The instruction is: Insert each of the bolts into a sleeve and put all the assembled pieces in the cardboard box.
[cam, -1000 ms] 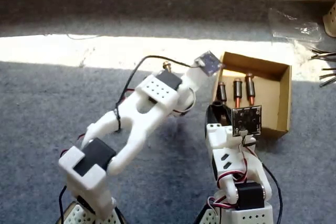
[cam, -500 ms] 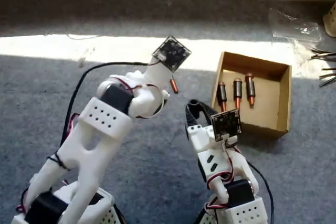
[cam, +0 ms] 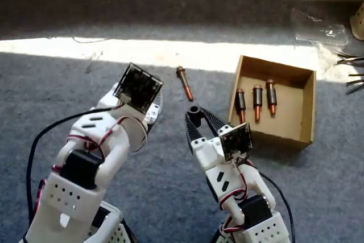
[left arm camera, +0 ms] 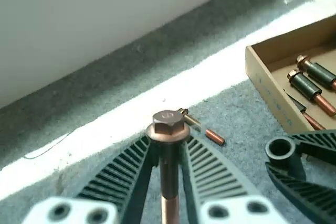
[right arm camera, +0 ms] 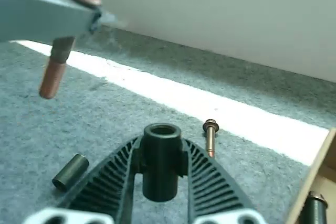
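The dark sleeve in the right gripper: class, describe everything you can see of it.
The dark cylindrical sleeve is a short, matte black tube with a hollow bore open at its upper end. It stands upright, clamped on two sides by the ribbed black fingers of the right gripper. It looks to be held over the grey carpet, left of the cardboard box in the high view and apart from the loose copper bolt lying beyond it.

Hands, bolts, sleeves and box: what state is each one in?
Left hand, shut on a bolt.
Right hand, shut on a sleeve.
Second bolt, loose on the carpet.
Second sleeve, lying loose on the carpet.
Box, open, three assembled pieces inside.
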Tool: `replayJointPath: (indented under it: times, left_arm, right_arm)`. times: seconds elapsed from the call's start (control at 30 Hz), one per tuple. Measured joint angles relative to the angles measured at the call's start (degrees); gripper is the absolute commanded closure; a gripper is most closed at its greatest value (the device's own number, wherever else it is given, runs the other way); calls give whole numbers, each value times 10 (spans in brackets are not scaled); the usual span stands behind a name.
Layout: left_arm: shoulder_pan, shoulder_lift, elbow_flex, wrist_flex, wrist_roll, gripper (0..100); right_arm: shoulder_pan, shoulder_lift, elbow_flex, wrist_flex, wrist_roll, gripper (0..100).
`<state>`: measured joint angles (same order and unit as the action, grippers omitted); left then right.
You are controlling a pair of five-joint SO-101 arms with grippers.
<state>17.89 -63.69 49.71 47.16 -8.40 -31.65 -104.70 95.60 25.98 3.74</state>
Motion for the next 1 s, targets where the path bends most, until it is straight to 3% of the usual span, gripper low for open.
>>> replayJointPath:
  times: [0.2, 0.4, 0.8, 1.0]
  left_arm:
    - [1, -150, 50, -36, 1, 955]
    - [-2, -240, 50, -39, 2, 955]
    - [-2, -287, 50, -145, 5, 955]
    - [-2, -287, 50, -180, 123, 952]
  right_arm:
    - [-59, 0, 0, 0, 4, 995]
    - [-71, 0, 0, -70, 94, 995]
    - [-77, 1, 0, -83, 42, 995]
    - [-77, 1, 0, -83, 40, 995]
